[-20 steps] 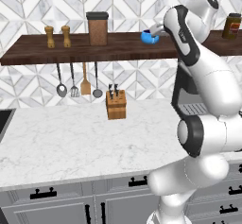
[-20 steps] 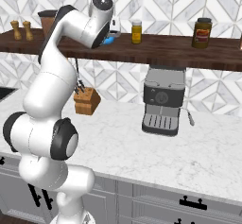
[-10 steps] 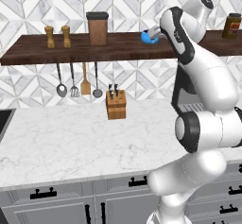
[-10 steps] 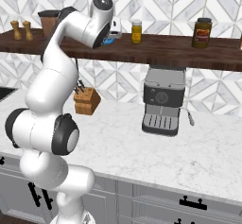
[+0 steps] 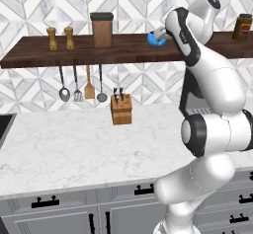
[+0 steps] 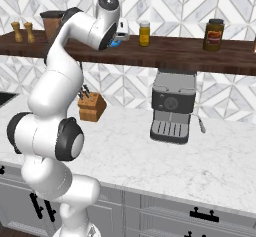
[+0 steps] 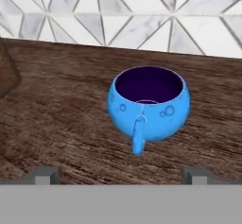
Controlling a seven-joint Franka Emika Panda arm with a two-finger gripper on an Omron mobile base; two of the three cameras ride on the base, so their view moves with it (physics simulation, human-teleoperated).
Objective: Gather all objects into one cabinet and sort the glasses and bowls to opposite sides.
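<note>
Open gripper facing the blue mug on the shelf.

My gripper (image 7: 121, 175) has its jaws spread wide, holding nothing; beyond them the squat, glossy blue mug (image 7: 148, 106) stands upright, handle toward me, on the grainy dark wooden shelf (image 7: 61, 124), marble-patterned tile wall (image 7: 142, 15) behind.

Wood shelf (image 7: 56, 124): blue mug (image 7: 149, 106) upright, w/ jars (image 6: 213, 34), shakers (image 5: 60, 38).

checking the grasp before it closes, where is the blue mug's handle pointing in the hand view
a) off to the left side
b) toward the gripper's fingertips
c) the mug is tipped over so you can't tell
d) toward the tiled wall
b: the blue mug stands upright on the wooden shelf, its handle facing down the picture toward the open gripper.
</note>
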